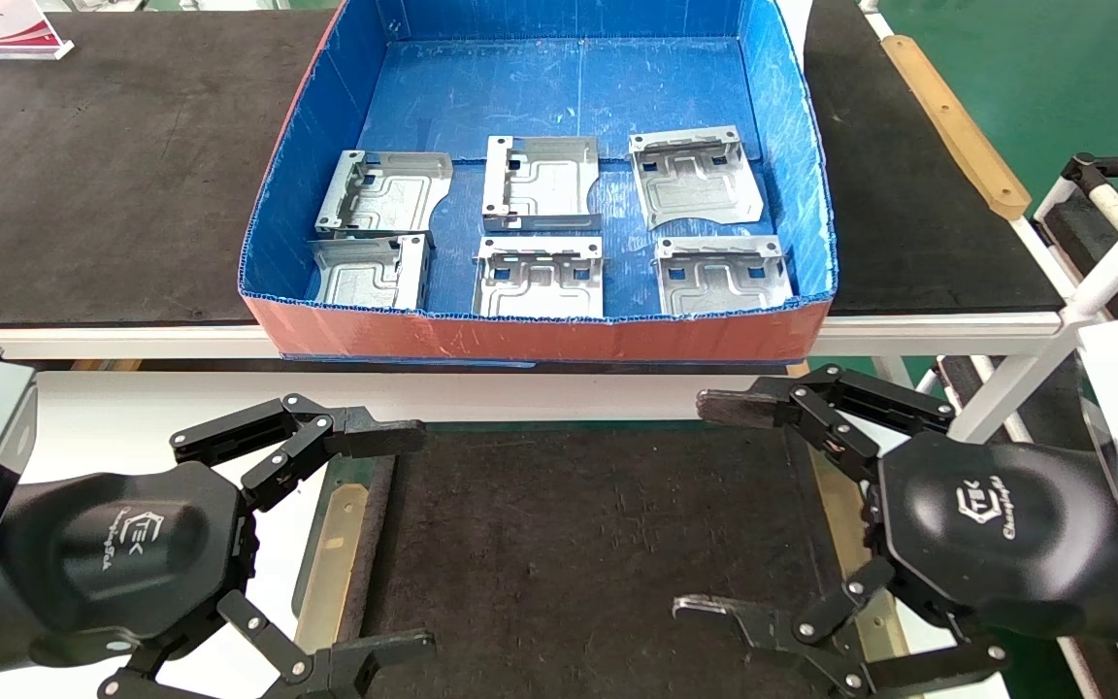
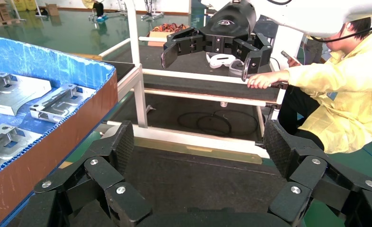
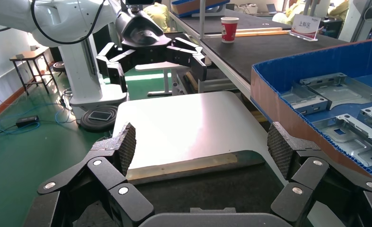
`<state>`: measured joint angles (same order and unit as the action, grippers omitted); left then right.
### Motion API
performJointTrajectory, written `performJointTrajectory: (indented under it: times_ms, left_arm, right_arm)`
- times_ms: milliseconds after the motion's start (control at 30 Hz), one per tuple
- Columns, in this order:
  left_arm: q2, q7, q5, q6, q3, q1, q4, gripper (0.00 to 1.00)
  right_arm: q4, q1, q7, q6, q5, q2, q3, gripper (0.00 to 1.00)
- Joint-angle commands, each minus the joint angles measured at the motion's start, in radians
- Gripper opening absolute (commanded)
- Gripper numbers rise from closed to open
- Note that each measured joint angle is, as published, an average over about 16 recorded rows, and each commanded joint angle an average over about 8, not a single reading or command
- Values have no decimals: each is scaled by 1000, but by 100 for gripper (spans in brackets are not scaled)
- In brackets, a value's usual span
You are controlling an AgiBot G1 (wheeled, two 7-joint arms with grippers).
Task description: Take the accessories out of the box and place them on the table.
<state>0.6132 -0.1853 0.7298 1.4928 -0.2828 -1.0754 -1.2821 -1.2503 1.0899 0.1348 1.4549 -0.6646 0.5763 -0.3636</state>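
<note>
A: where are our brackets (image 1: 540, 182)?
B: all six in the box (image 1: 540, 335), beyond the table's (image 1: 132, 413) far edge; our left gripper (image 1: 394, 539) and right gripper (image 1: 714, 510) spread wide, holding nothing, over its side edges.

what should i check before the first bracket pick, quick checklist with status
1. Left gripper open, holding nothing: ok.
2. Right gripper open, holding nothing: ok.
3. Six brackets in the box, two rows of three: ok.
4. Near-middle bracket lies apart from its neighbours: ok.
5. Left two brackets touch or overlap: cannot tell.
6. Black mat on the table free for placing: ok.
</note>
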Motion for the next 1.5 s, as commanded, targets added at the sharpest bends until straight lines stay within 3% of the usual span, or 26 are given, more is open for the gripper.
performJointTrajectory:
  times_ms: [33, 600, 867, 1500]
  left_arm:
    - [0, 0, 0, 0, 0, 0, 0, 100]
    - [-1, -2, 4, -4, 0, 0, 1, 100]
    - [9, -12, 51, -69, -8, -15, 8, 100]
    - [249, -6, 276, -356, -83, -251, 234, 100]
  right_arm:
    - [0, 0, 0, 0, 0, 0, 0, 100]
    - [0, 0, 0, 0, 0, 0, 0, 100]
    - [0, 0, 0, 0, 0, 0, 0, 100]
    - [0, 0, 0, 0, 0, 0, 0, 100]
